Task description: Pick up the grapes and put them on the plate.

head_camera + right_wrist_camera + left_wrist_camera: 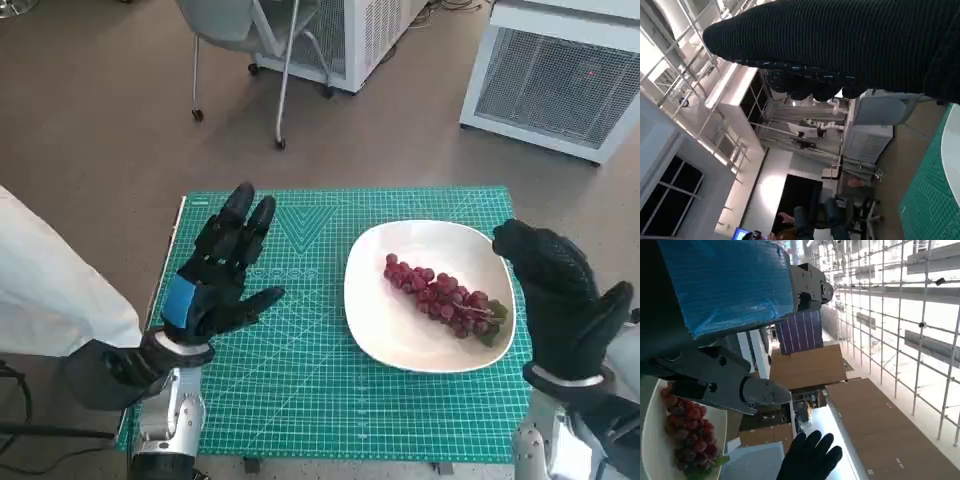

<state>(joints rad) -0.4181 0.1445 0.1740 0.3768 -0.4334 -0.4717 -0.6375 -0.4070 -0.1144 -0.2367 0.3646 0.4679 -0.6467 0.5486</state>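
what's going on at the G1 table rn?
A bunch of red grapes lies on the white oval plate, on a green cutting mat. Neither robot hand holds anything: the left robot hand is open above the mat beside the plate, and the gloved right robot hand is at the plate's other edge.

Head cam looks steeply down, wide-angle, on the green cutting mat (300,400), both hands rising from below. Left wrist cam sits close behind the left hand (720,300), pic turned sideways, facing across to the white plate (650,450) w/ grapes (687,432), shared w/ head view. Right wrist cam, behind the glove (840,45), also turned, faces out to the room; mat edge shared.
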